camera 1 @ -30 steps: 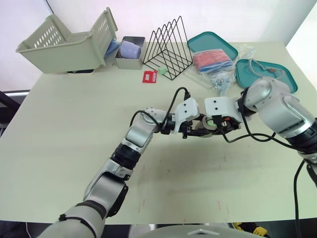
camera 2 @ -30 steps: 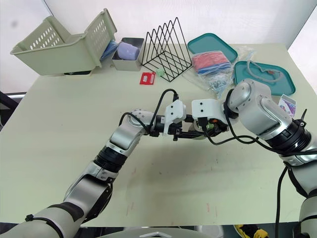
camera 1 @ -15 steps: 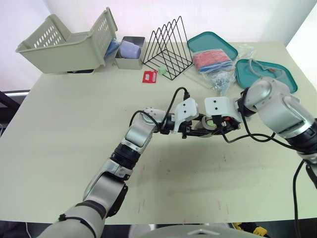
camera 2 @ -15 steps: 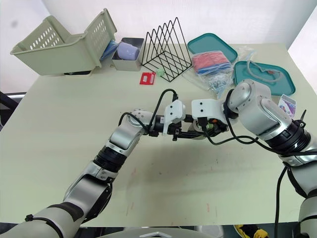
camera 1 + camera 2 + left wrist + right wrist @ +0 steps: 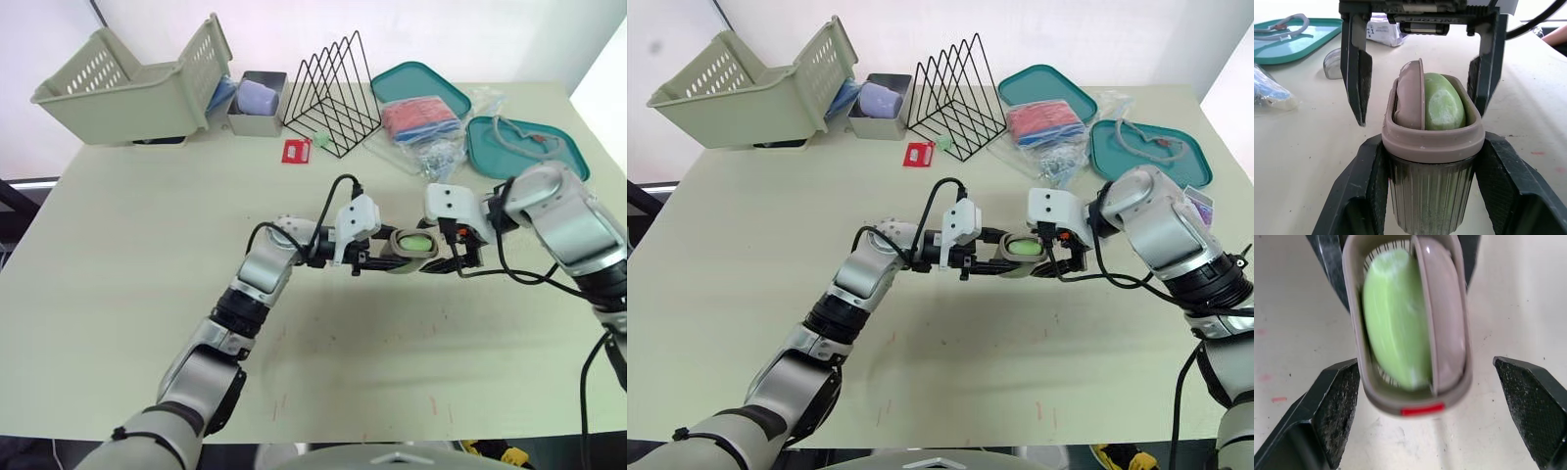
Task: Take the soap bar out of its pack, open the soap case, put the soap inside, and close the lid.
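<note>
Clenching the soap case [image 5: 1426,196] in my left claw [image 5: 1432,142], soap [image 5: 1442,103] inside, I judge my released right claw [image 5: 1427,366] must next press the tilted lid [image 5: 1409,95] shut.

Soap case [image 5: 1432,142]: taupe plastic, smooth matt rim, ribbed translucent base.
Soap bar [image 5: 1444,105]: green, waxy, faintly chalky face.
Right gripper [image 5: 1426,362], fingers [image 5: 1334,406]: black plastic, grainy matt pads.
Table [image 5: 127,235]: pale, matt, lightly scuffed.
Wire rack [image 5: 331,98]: thin black metal.
Teal tray [image 5: 554,162]: smooth plastic.
</note>
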Available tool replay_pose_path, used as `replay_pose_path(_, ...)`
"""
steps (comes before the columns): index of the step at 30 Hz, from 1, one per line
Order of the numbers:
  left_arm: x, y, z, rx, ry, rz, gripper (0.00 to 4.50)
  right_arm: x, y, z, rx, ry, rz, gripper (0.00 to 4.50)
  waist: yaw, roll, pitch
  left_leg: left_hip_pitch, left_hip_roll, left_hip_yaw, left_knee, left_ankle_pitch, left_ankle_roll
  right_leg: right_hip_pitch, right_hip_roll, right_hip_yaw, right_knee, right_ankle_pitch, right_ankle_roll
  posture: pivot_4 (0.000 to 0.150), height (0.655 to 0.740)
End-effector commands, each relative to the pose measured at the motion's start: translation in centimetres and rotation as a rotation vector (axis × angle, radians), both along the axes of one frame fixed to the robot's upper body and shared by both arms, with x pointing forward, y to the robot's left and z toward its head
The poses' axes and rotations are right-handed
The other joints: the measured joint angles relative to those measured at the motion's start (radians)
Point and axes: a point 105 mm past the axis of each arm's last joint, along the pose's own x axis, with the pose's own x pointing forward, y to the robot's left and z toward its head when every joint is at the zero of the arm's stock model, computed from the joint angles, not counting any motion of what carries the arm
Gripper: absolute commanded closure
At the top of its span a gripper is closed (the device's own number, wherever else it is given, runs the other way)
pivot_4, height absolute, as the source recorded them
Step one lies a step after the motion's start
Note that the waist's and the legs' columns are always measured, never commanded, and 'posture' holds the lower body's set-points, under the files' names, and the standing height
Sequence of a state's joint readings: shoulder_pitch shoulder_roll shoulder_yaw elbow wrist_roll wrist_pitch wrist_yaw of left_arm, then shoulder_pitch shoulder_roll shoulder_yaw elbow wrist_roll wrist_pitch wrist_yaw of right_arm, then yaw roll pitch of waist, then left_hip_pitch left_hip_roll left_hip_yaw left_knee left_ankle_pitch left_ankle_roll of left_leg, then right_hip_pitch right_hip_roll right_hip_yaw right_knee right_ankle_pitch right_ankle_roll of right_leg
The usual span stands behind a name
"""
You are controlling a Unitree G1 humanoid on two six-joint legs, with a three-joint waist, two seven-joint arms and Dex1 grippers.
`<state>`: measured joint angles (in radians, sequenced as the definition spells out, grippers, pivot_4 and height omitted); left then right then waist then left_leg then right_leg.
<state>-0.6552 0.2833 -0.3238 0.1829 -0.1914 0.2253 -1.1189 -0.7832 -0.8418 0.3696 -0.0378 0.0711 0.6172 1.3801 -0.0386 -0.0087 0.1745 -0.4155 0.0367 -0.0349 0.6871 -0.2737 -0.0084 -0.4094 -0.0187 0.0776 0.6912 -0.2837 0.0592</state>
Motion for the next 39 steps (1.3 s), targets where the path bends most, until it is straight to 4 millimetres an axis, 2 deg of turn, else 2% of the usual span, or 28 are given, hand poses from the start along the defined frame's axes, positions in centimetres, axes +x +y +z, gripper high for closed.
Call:
replay_pose_path(1, -0.5, 0.6, 1.4, -0.091, -0.043, -0.023, 2.49, 0.4, -1.4, 1.6, 0.17, -0.066, -0.021, 0.06, 0.001, 0.0, 0.0, 0.0, 0.0, 0.0, 0.0, 0.0, 0.0, 0.0, 0.0, 0.0, 0.0, 0.0, 0.0, 0.15, 0.74)
replay_pose_path(4, -1.0, 0.9, 1.6, -0.134, -0.039, -0.036, 2.49, -0.1, -2.3, 1.3, 0.261, -0.076, 0.003, 0.06, 0.002, 0.0, 0.0, 0.0, 0.0, 0.001, 0.0, 0.0, 0.0, 0.0, 0.0, 0.0, 0.0, 0.0, 0.0, 0.15, 0.74)
replay_pose_path(6, -1.9, 1.0, 1.8, -0.183, -0.031, -0.056, 2.49, -1.1, -3.0, 0.8, 0.352, -0.053, 0.017, 0.06, 0.003, 0.0, 0.0, 0.0, 0.0, 0.001, 0.0, 0.0, 0.0, 0.0, 0.0, 0.001, 0.0, 0.0, 0.0, 0.15, 0.74)
replay_pose_path(11, -3.4, 1.7, 1.7, -0.262, 0.021, -0.08, 2.49, -2.6, -5.0, -1.0, 0.582, -0.056, -0.069, 0.06, 0.005, 0.0, 0.0, 0.001, 0.0, 0.001, 0.001, 0.001, -0.001, 0.0, 0.0, 0.002, 0.002, 0.0, 0.0, 0.15, 0.74)
replay_pose_path(17, -3.9, 2.0, 0.5, -0.227, 0.03, -0.095, 2.49, -4.1, -6.5, -3.4, 0.674, -0.078, -0.155, 0.06, 0.007, 0.0, 0.0, 0.001, 0.0, 0.001, 0.0, 0.001, -0.001, 0.001, 0.0, 0.002, 0.002, 0.0, 0.0, 0.15, 0.74)
replay_pose_path(19, -3.8, 1.9, 0.2, -0.219, 0.031, -0.094, 2.49, -4.4, -7.2, -3.7, 0.677, -0.099, -0.187, 0.06, 0.006, 0.0, 0.0, 0.002, 0.0, 0.001, 0.001, 0.001, -0.001, 0.001, 0.0, 0.002, 0.003, 0.0, 0.0, 0.15, 0.74)
replay_pose_path(26, -3.2, 2.3, -0.7, -0.177, 0.015, -0.082, 2.49, -6.0, -11.9, -2.9, 0.643, -0.238, -0.396, 0.06, 0.015, 0.0, 0.0, 0.002, 0.0, 0.001, 0.0, 0.001, -0.002, 0.001, 0.001, 0.002, 0.002, 0.0, 0.0, 0.15, 0.74)
replay_pose_path(35, -2.5, 2.9, -0.5, -0.181, -0.003, -0.047, 2.49, -11.0, -18.0, -4.1, 0.55, -0.287, -0.702, 0.06, 0.027, 0.001, -0.001, 0.002, 0.0, 0.002, 0.0, 0.001, -0.001, 0.002, 0.001, 0.003, 0.002, 0.0, 0.0, 0.15, 0.74)
replay_pose_path(39, -2.5, 3.0, -0.5, -0.181, -0.002, -0.045, 2.49, -11.9, -19.0, -4.1, 0.539, -0.302, -0.764, 0.06, 0.019, 0.001, -0.001, 0.003, 0.0, 0.003, 0.0, 0.001, -0.001, 0.002, 0.001, 0.004, 0.001, 0.0, 0.0, 0.15, 0.74)
